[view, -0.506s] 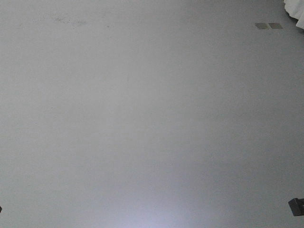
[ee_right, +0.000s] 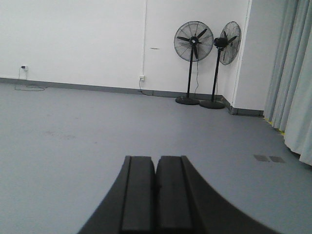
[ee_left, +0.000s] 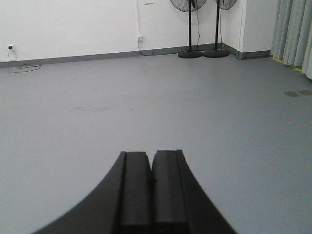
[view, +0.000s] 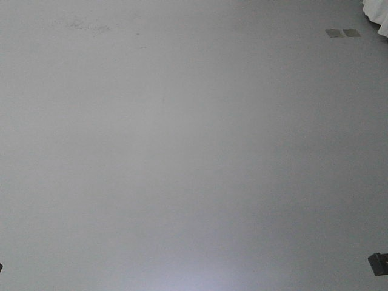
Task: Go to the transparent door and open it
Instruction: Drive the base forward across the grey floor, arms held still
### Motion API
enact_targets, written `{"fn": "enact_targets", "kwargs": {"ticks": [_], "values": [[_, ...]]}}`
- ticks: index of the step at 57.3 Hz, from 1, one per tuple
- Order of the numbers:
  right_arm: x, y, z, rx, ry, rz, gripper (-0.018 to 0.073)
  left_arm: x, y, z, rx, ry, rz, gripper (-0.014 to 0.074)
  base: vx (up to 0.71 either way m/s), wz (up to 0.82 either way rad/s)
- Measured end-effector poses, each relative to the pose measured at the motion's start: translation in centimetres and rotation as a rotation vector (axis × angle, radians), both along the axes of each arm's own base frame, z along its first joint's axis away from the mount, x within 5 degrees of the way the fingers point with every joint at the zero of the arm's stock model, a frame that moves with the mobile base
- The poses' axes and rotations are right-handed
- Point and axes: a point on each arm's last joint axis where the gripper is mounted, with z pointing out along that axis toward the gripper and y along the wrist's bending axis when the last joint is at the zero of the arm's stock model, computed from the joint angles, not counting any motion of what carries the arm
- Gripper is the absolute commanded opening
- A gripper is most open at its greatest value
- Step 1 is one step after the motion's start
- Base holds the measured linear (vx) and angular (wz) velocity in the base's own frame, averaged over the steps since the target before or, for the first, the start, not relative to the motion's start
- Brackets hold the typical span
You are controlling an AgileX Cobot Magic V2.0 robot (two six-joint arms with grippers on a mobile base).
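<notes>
The transparent door is out of view in every frame. My left gripper (ee_left: 151, 155) is shut and empty, its black fingers pressed together, pointing across the bare grey floor (ee_left: 146, 102). My right gripper (ee_right: 156, 159) is also shut and empty, pointing over the same floor (ee_right: 73, 131) toward a white wall. In the front view mostly grey floor (view: 182, 151) shows, with a dark object at the bottom right.
Two black pedestal fans (ee_right: 193, 41) (ee_right: 229, 43) stand by the white wall at the far right corner. Pale curtains (ee_right: 292, 83) hang along the right side, also in the left wrist view (ee_left: 295, 31). Two small floor plates (view: 342, 33) lie far right.
The floor plates and marks in the front view have hardly shifted; nothing else visibly changed.
</notes>
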Motion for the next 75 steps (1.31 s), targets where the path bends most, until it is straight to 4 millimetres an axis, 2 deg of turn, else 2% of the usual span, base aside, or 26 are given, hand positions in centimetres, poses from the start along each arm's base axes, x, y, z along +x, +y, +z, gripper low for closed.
{"fn": "enact_targets", "kwargs": {"ticks": [44, 75], "values": [[0.0, 0.0, 0.0, 0.0, 0.0, 0.0, 0.0, 0.0, 0.0, 0.0, 0.0, 0.0, 0.0, 0.0004, 0.02, -0.03], [0.0, 0.0, 0.0, 0.0, 0.0, 0.0, 0.0, 0.0, 0.0, 0.0, 0.0, 0.0, 0.0, 0.0004, 0.2, 0.03]]}}
